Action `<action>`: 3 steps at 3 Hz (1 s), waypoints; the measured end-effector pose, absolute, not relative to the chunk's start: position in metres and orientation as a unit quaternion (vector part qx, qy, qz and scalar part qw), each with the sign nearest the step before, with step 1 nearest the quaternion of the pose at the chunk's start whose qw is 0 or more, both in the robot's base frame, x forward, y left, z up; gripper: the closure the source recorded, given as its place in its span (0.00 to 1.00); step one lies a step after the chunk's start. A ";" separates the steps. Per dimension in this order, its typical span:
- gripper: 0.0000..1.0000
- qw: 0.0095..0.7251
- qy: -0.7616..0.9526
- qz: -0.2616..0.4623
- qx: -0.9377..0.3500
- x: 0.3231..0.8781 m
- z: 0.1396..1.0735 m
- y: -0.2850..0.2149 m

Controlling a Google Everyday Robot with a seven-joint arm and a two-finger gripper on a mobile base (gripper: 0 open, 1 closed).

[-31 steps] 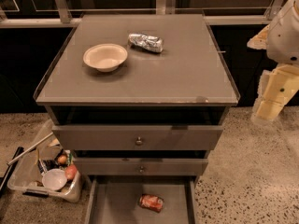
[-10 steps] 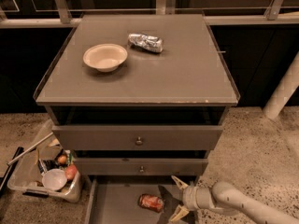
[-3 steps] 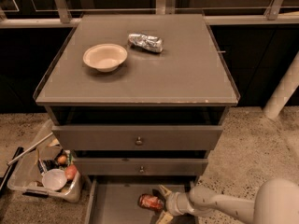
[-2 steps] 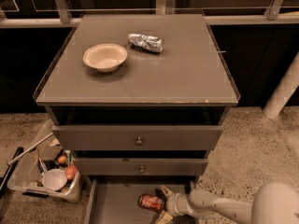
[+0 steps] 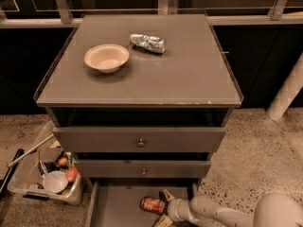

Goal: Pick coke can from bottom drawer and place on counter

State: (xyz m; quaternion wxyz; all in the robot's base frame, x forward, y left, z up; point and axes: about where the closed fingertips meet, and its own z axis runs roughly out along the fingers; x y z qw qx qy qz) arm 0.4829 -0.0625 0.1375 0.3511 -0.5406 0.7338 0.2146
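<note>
The coke can [image 5: 151, 205] lies on its side in the open bottom drawer [image 5: 116, 207], at the lower edge of the camera view. My gripper [image 5: 162, 208] reaches in from the right, low over the drawer. It is open, with one finger behind the can's right end and one in front of it. The counter [image 5: 189, 74] above bears a bowl and a crushed can.
A cream bowl [image 5: 106, 57] and a dented silver can [image 5: 147, 42] sit on the counter's far left half. Two closed drawers with round knobs [image 5: 140, 143] are above the bottom drawer. A plastic bin of clutter [image 5: 45, 178] stands on the floor at left, a white post [image 5: 286, 91] at right.
The arm came down from the upper right to the bottom drawer and moved left up to the can. Over the last second the arm has shifted slightly.
</note>
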 end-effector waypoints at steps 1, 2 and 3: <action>0.19 0.351 0.734 0.215 -0.540 0.483 0.137 -0.062; 0.42 0.351 0.734 0.215 -0.540 0.483 0.137 -0.062; 0.66 0.351 0.734 0.215 -0.540 0.483 0.137 -0.062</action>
